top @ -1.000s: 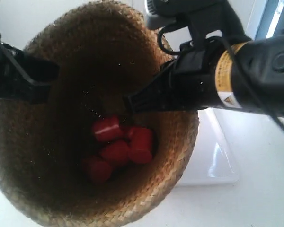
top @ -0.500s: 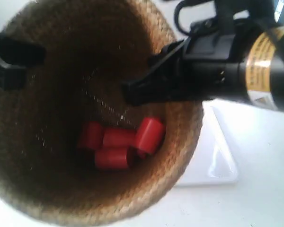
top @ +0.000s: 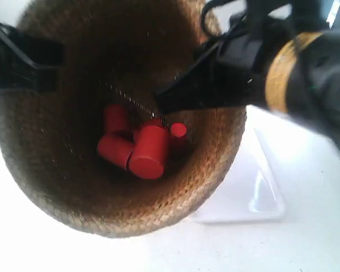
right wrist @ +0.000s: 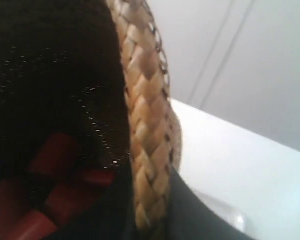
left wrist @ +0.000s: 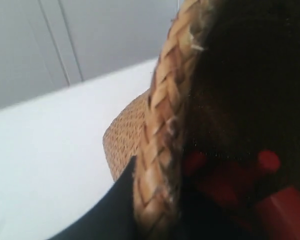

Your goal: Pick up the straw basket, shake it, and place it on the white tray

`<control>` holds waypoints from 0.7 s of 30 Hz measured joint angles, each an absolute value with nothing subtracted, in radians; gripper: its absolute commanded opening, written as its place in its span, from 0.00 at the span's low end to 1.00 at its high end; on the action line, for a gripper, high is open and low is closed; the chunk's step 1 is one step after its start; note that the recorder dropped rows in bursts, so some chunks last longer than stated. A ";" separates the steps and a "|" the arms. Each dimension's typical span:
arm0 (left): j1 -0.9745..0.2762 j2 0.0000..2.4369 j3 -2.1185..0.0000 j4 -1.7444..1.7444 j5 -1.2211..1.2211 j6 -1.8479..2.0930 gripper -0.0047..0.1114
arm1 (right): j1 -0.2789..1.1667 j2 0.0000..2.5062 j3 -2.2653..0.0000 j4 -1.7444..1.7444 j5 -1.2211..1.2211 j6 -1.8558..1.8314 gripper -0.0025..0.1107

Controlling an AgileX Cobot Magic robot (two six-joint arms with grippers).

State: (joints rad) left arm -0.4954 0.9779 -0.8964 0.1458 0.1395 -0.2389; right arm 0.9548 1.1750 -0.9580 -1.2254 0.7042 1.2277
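Straw braid looks light yet pliant: the straw basket hangs between left jaws and right jaws, each clamped across its stiffer rim, best hold; white tray lies below the right jaws.

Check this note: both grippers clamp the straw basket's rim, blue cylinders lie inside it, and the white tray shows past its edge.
The cylinders inside the straw basket are red, not blue; the exterior view shows it. The left gripper and right gripper do clamp its rim, and the white tray shows past its edge.
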 measured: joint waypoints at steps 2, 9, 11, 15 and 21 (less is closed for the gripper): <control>-0.497 1.007 -0.903 0.127 0.212 -0.260 0.04 | 0.959 1.203 -0.960 -1.144 0.723 1.185 0.02; -0.549 0.900 -0.942 0.175 0.244 -0.249 0.04 | 1.006 1.099 -0.966 -1.155 0.646 1.210 0.02; -0.527 0.941 -0.932 0.200 0.218 -0.263 0.04 | 0.971 1.162 -0.951 -1.203 0.677 1.235 0.02; -0.541 0.972 -0.928 0.163 0.341 -0.271 0.04 | 0.981 1.209 -0.965 -0.961 0.725 1.111 0.02; -0.533 0.940 -0.916 0.250 0.243 -0.304 0.04 | 0.933 1.188 -0.955 -1.139 0.628 1.188 0.02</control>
State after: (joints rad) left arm -0.5329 0.9396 -0.9160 0.2498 0.2429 -0.3036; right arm 0.9330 1.1877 -0.9548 -1.1391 0.6279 1.1875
